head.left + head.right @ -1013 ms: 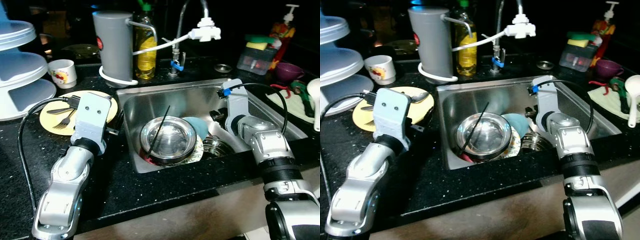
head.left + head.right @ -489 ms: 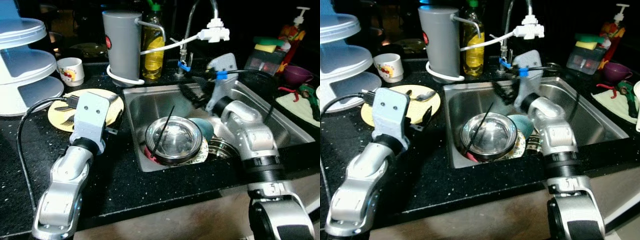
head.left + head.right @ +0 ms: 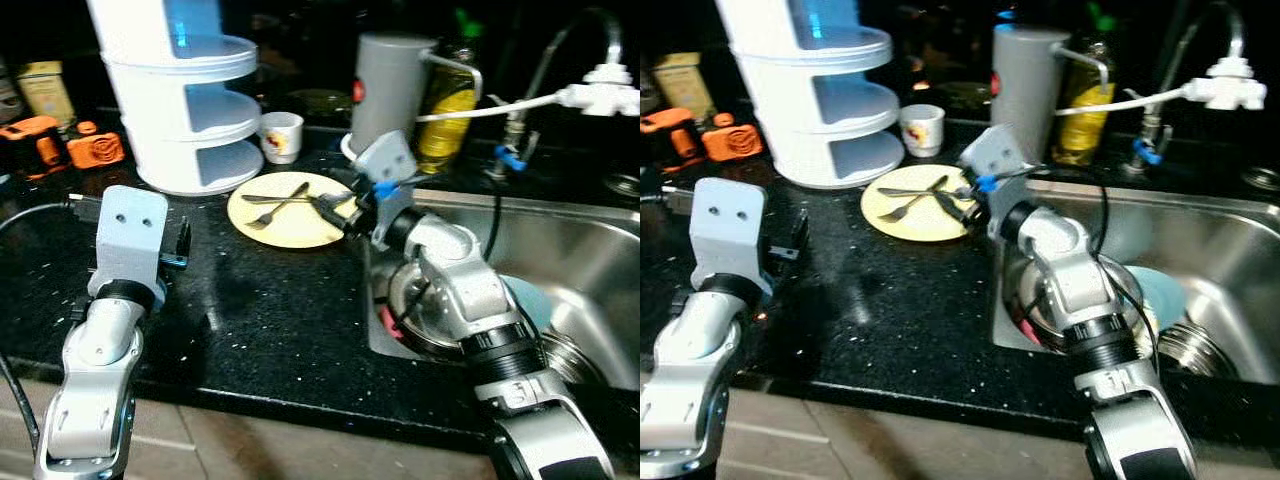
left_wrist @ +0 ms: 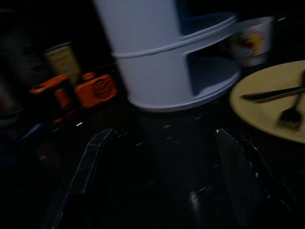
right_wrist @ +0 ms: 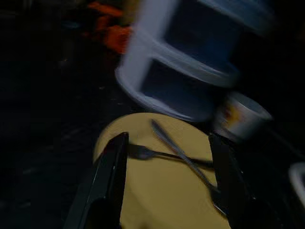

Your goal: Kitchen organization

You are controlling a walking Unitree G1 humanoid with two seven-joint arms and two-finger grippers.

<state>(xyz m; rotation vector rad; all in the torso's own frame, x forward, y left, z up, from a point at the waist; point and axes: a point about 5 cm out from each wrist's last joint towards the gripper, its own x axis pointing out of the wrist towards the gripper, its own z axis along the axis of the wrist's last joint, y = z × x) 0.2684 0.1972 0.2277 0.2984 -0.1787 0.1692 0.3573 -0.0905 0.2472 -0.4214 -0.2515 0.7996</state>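
A yellow plate [image 3: 283, 212] lies on the black counter with a fork [image 3: 278, 206] and a spoon [image 3: 290, 198] crossed on it. My right gripper [image 3: 331, 211] reaches from the sink side to the plate's right edge. In the right wrist view it [image 5: 168, 138] is open above the plate [image 5: 167, 195], with the fork [image 5: 150, 153] and spoon [image 5: 177, 150] just beyond its fingertips. My left gripper [image 3: 181, 241] hovers open over bare counter left of the plate, holding nothing; its fingers [image 4: 94, 157] frame dark countertop.
A white tiered stand [image 3: 185, 110] and a small cup [image 3: 280, 135] stand behind the plate. Orange items [image 3: 80, 145] sit far left. A grey canister [image 3: 392, 85] and yellow bottle [image 3: 445, 110] stand by the tap. The sink [image 3: 570, 215] holds a steel bowl [image 3: 412, 302] and other dishes.
The view has swung left. My right arm has come out of the sink and across to the yellow plate's edge. The left arm has swung left too.
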